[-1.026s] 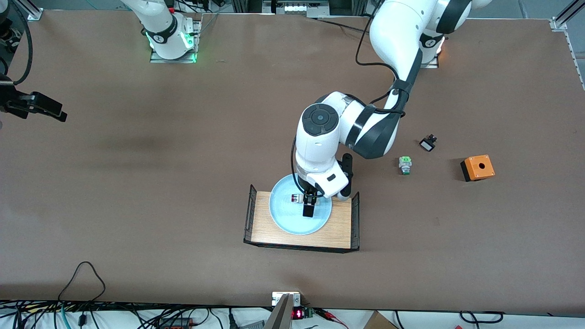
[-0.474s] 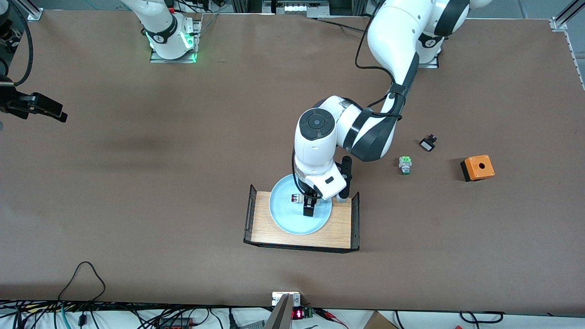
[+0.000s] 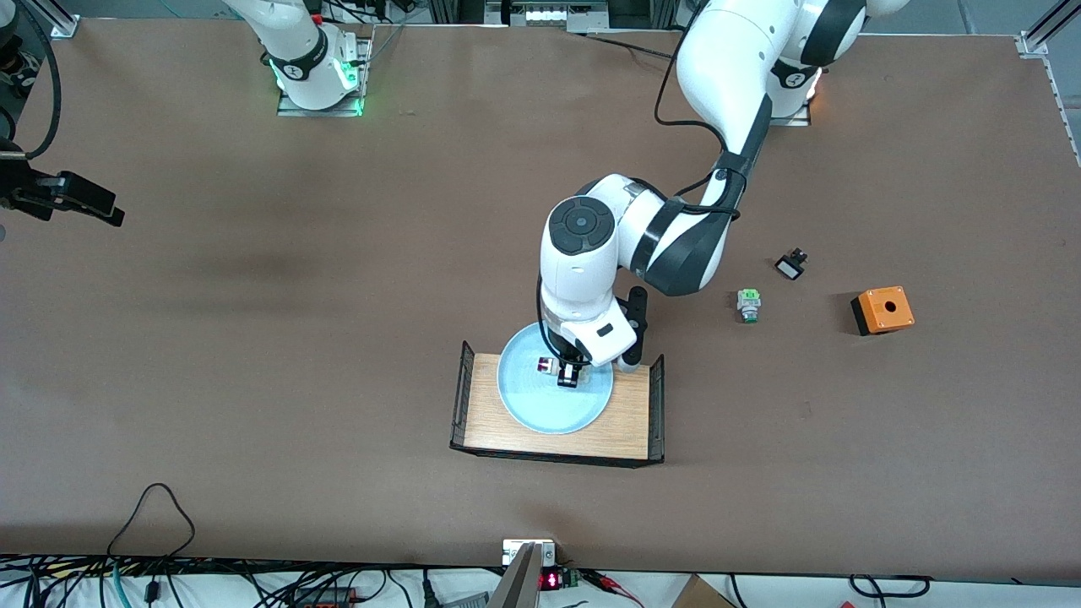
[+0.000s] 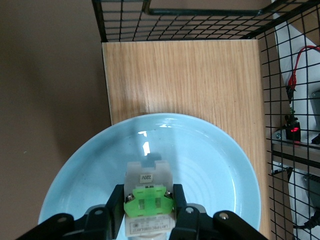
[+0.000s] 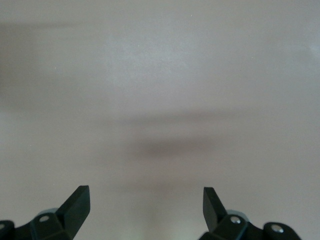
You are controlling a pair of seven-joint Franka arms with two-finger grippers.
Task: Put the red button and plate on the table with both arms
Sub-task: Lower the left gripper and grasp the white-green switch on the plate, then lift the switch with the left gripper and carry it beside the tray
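Black fingers of the left gripper (image 4: 149, 207) are clamped on the red button (image 4: 148, 197), one pad on each side of its green block, white body pinched between. Button lies on its side on the plate (image 3: 540, 404), long axis running across the plate's middle, red cap end toward the right arm's end of the table (image 3: 253, 355); the grip crosses that axis. Plate sits on the light-wood rack (image 3: 498, 422), nearly centred, rim overhanging the rack's edge farthest from the front camera. Next move looks like a straight lift off the plate, then a set-down on bare tabletop beside the rack.

Right gripper (image 5: 145, 205) waits over bare tabletop well apart from the plate, at its own end of the table, jaws spread wide, nothing held. Left arm is far nearer the plate; plate is not yet gripped.

Green switch (image 3: 748, 304), small black part (image 3: 790, 266) and orange box (image 3: 882, 310) lie well clear of the plate toward the left arm's end.
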